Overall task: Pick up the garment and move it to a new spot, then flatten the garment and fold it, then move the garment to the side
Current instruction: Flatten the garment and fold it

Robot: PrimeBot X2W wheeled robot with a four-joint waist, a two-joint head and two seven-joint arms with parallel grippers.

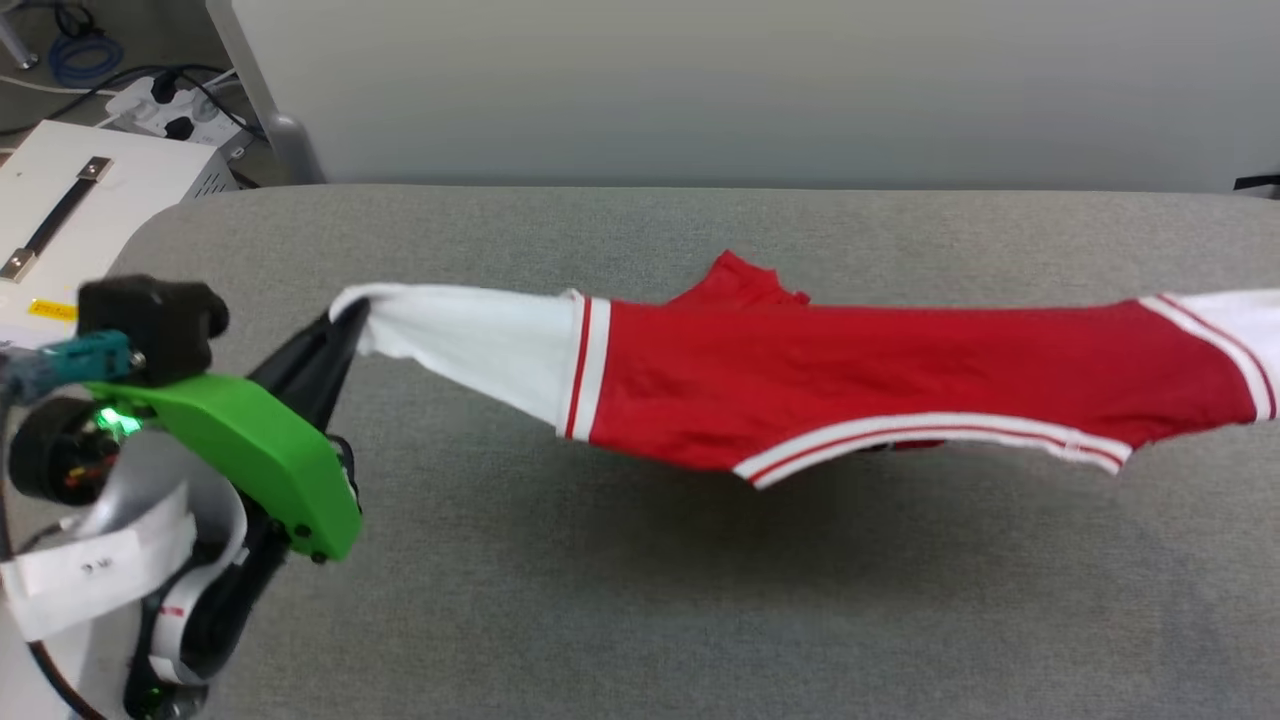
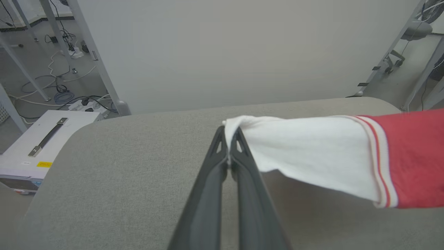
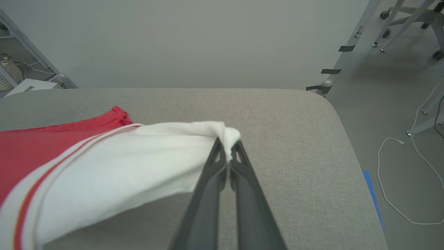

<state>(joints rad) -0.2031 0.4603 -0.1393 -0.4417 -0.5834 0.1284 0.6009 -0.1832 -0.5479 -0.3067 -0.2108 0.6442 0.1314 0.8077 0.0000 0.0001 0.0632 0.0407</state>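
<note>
Head view: garment [image 1: 860,380] slung above grey padded surface [image 1: 640,600], sagging midway. Clenched on white sleeve tips: left gripper [image 2: 228,146], right gripper [image 3: 227,149]. Risk: shallow pinch; tension could pull sleeve free.

Even soft light, faint shadow under garment [image 1: 850,390], wrist views wide-angle warped

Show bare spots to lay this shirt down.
Bare grey padded table: wide near strip before the red, white-sleeved jersey T-shirt, and far strip to the wall. Crowded: middle, shirt stretched between left gripper and right gripper.
</note>
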